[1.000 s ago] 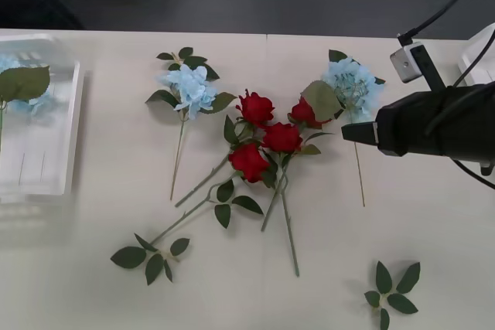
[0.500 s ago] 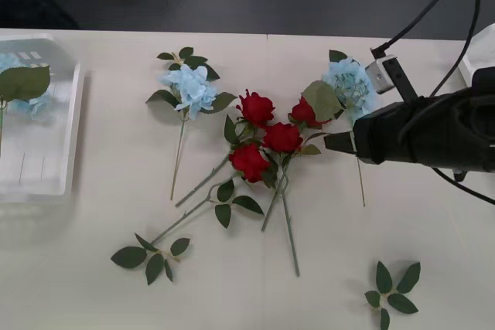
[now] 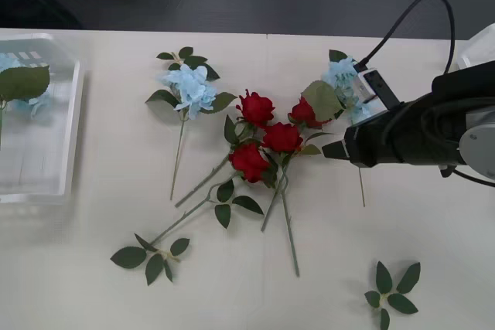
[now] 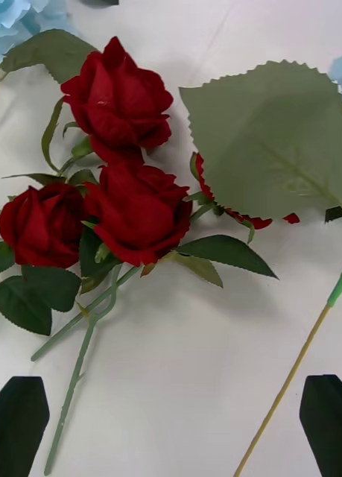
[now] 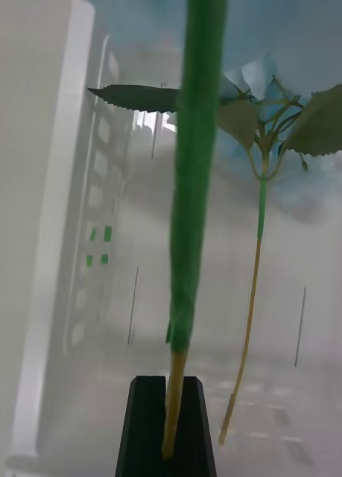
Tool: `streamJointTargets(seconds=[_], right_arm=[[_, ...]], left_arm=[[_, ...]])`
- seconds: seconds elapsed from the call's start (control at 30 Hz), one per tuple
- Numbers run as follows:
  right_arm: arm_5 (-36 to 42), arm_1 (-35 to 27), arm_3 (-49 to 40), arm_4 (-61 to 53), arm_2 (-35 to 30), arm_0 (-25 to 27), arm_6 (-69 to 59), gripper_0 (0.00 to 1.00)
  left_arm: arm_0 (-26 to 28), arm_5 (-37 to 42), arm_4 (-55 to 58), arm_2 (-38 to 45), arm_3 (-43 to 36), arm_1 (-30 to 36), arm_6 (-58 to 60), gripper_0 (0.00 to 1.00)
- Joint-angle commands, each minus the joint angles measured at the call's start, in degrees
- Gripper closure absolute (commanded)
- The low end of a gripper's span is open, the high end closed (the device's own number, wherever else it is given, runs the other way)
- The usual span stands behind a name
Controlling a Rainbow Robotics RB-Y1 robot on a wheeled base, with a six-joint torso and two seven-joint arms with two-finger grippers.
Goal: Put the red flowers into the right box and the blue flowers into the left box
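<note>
Claw [image 4: 171, 425] open beside red flowers [image 4: 122, 179]

Just ahead of the black-fingered right gripper [image 4: 171, 425], the red flowers [image 3: 267, 133] are deep crimson with dark green leaves and paler green stems. The blue flowers [image 3: 189, 86] beyond them are pale sky-blue, one stem [image 4: 290, 376] turning yellowish. The left gripper [image 5: 169, 425], black, closes on a bright green stem [image 5: 189, 223] above the translucent white left box [image 3: 46, 129].
</note>
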Motion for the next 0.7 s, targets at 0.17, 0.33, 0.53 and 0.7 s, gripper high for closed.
streamJointTargets(seconds=[0.17, 0.33, 0.53, 0.7], right_arm=[[-0.97, -0.74, 1.93, 0.24, 1.18, -3.36, -9.69, 0.0], [-3.87, -2.06, 4.13, 1.56, 5.93, -6.62, -16.28, 0.0], [-7.73, -3.29, 8.44, 3.76, 13.22, -11.98, -22.08, 0.0], [-9.32, -3.29, 11.69, 5.25, 16.56, -14.61, -25.24, 0.0]], left_arm=[[-10.25, -4.6, -5.64, -7.21, 11.94, 1.47, 4.59, 1.0], [-14.9, -7.68, -7.49, -11.87, 19.67, 1.47, 4.51, 1.0], [-17.37, -11.63, -6.87, -17.67, 25.65, 1.21, 4.51, 1.0], [-17.28, -12.25, -7.4, -18.28, 26.0, -0.82, 4.51, 1.0]])
